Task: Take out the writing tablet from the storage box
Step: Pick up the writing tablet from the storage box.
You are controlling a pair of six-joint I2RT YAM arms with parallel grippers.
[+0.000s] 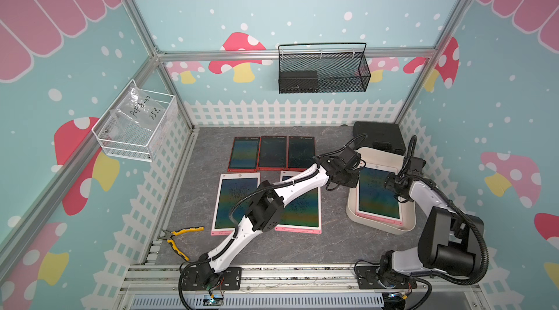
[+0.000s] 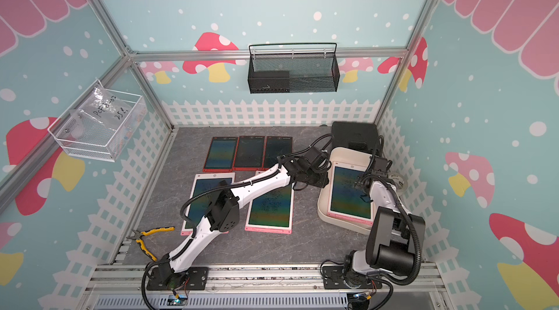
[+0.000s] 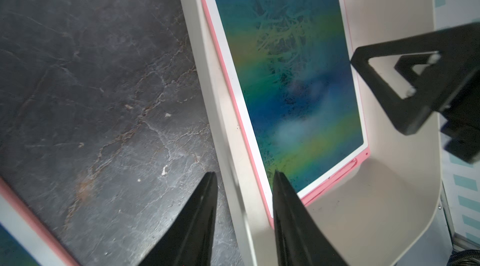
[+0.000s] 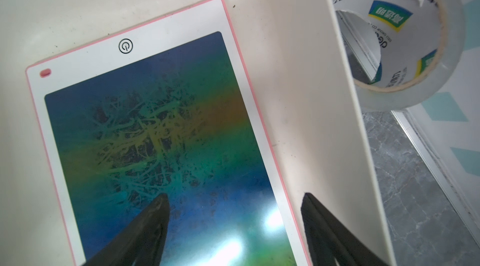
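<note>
The cream-white storage box (image 1: 378, 228) (image 2: 344, 223) stands at the table's right side. One writing tablet (image 1: 378, 193) (image 2: 348, 193) with a pink-edged white frame and a rainbow screen lies flat inside it. My left gripper (image 3: 244, 174) (image 1: 352, 183) is open and straddles the box's left wall (image 3: 226, 122), one finger outside over the table, the other inside over the tablet (image 3: 285, 70). My right gripper (image 4: 235, 196) (image 1: 399, 196) is open wide inside the box, one finger over the tablet's screen (image 4: 155, 135), the other between its long edge and the box's wall (image 4: 298, 70).
Three red-framed tablets (image 1: 272, 152) and two pink-framed ones (image 1: 237, 199) (image 1: 302, 205) lie on the grey table. A black case (image 1: 381, 136) stands behind the box and a tape roll (image 4: 405, 31) beside it. Yellow pliers (image 1: 178, 236) lie front left. A black mesh basket (image 1: 323, 69) hangs on the back wall.
</note>
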